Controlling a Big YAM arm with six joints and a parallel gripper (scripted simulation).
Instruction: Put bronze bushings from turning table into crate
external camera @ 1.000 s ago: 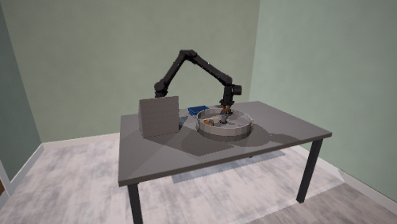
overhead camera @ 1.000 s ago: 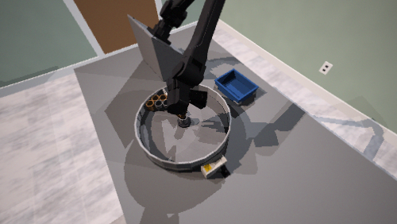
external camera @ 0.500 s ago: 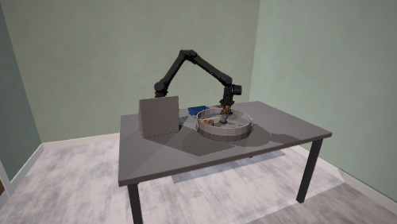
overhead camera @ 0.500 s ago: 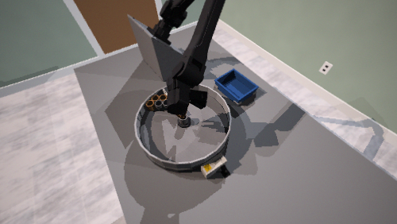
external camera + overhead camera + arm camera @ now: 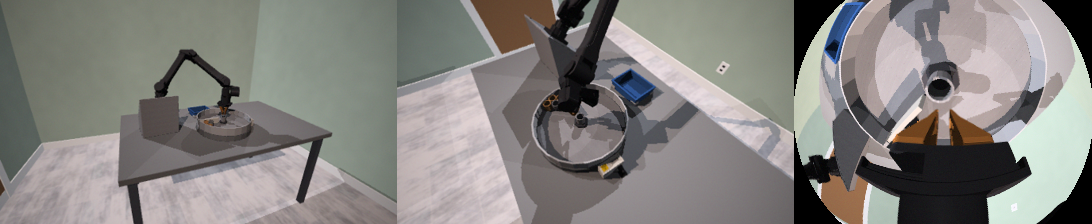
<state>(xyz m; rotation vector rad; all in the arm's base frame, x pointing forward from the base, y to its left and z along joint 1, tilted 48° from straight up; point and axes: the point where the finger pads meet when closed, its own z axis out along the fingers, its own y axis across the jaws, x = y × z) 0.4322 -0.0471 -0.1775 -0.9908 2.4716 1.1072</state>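
Note:
The round turning table (image 5: 580, 126) with a raised rim stands mid-table. A dark steel bushing (image 5: 580, 119) stands upright near its centre and shows in the wrist view (image 5: 939, 86) just beyond my fingertips. Bronze bushings (image 5: 549, 102) sit against the far left rim, partly hidden by the arm. My gripper (image 5: 573, 112) hangs low over the turning table, beside the steel bushing. Its orange fingers stand narrow with nothing between them. The blue crate (image 5: 634, 84) stands on the table to the right of the turning table, with nothing visible inside.
A tall grey panel (image 5: 549, 48) stands upright behind the turning table, close to the arm. A small white and yellow box (image 5: 610, 167) sits against the turning table's near rim. The crate also shows at the left edge of the wrist view (image 5: 842, 30).

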